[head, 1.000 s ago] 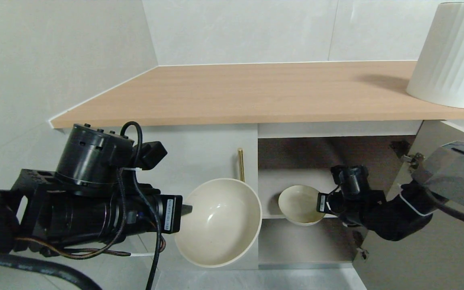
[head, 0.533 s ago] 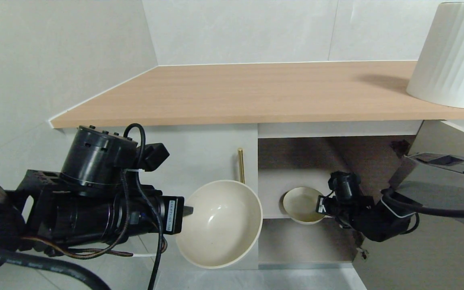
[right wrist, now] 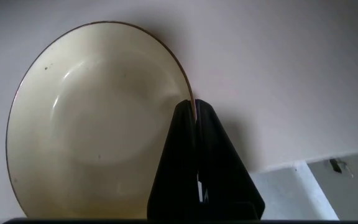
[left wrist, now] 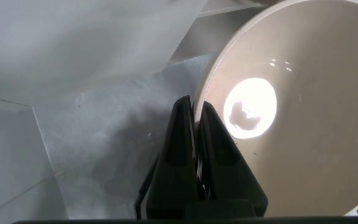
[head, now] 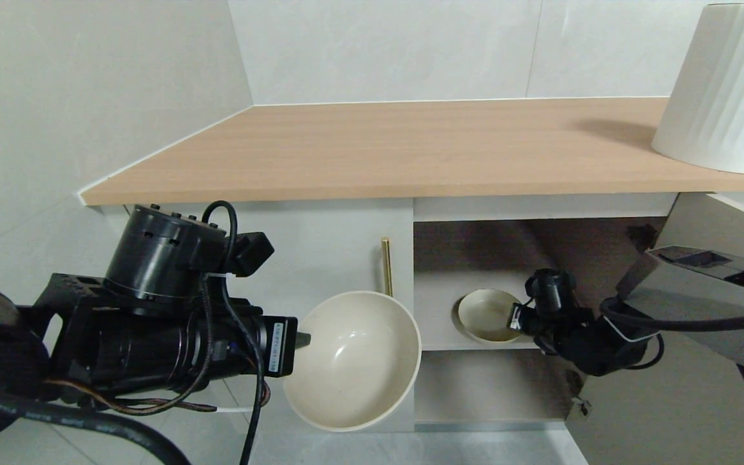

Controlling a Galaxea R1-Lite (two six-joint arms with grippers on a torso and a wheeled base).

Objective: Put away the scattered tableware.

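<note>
Small bowl point(head: 487, 315) has been brought deeper onto the cabinet shelf point(head: 436, 303), rim pinched by right gripper point(head: 514, 318) | large bowl point(head: 352, 361) is clamped at its rim by left gripper point(head: 304, 338), outside the cabinet | release is expected next.

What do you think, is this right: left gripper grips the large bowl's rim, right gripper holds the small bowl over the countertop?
Not the countertop: the head view shows the right gripper holding the small bowl inside the open cabinet.
</note>
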